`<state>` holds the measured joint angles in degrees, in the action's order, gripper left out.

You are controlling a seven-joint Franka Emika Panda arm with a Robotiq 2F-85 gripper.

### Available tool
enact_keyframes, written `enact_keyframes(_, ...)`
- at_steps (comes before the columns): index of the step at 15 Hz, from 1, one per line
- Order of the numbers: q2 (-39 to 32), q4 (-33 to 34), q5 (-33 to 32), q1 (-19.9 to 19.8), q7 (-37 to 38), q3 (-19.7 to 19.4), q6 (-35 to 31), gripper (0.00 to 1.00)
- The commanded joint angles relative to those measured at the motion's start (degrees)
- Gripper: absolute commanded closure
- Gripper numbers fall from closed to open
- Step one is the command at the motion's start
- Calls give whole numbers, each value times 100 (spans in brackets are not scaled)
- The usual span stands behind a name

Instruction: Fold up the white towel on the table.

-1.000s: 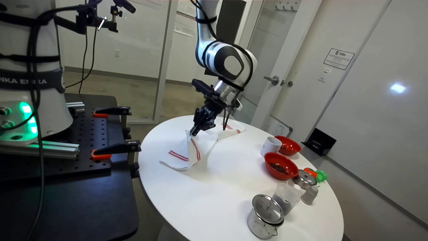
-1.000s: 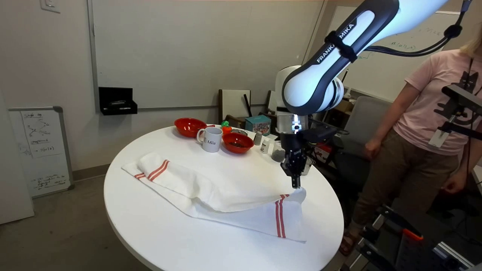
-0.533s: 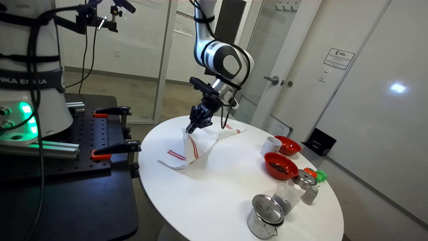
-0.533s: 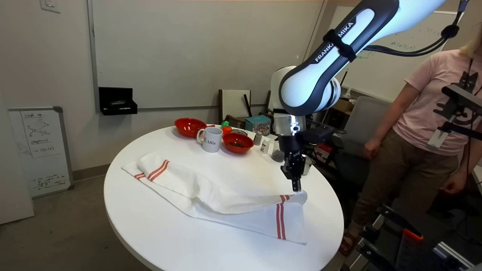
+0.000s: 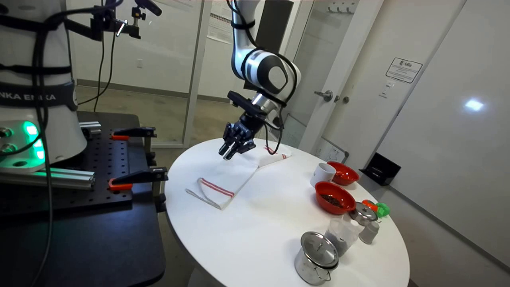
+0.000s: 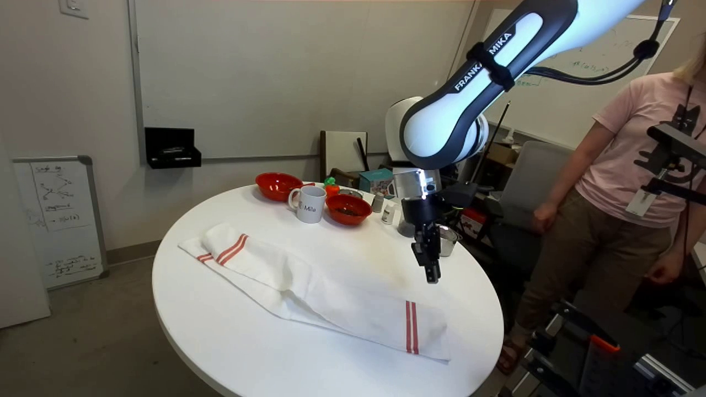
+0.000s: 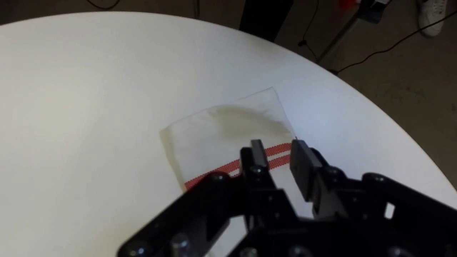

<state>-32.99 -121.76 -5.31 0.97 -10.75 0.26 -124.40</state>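
Towel point(image 6: 336, 300): white, paired red stripes near both ends
Worktop point(image 6: 248, 347): plain white
Pincer point(image 7: 277, 150): black
Robot arm point(image 6: 436, 132): white, dark grey panels, white lettering
Base lights point(image 5: 31, 129): glowing green
Both bowls point(image 6: 278, 187): red
Mug point(image 6: 310, 205): white, dark lettering
Lidded pot point(image 5: 312, 267): shiny silver
Bar clamps point(image 5: 143, 176): black, orange-red parts
Box point(image 6: 375, 181): teal, patterned front
T-shirt point(image 6: 612, 171): pink, dark cat figure
Trousers point(image 6: 595, 242): brown
Whiteboard point(image 6: 276, 77): off-white, grey edge
Wall sign point(image 5: 403, 70): white, black outline and text

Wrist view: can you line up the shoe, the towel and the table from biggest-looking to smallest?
1. White table, running off the picture
2. White towel, partly behind the hand
3. White shoe, cut off at the top
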Motion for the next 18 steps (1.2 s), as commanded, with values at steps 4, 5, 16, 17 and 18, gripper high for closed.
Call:
enact_keyframes(4,-6,388,239,-163,1177,-318,-415,18)
enact_keyframes(5,5,424,297,-182,1356,-353,-512,12)
enact_keyframes(16,-286,281,936,222,4160,-745,-1453,0)
enact_keyframes(17,-330,227,1065,217,4345,-766,-1459,0)
enact_keyframes(18,-373,187,1202,215,4527,-784,-1438,0)
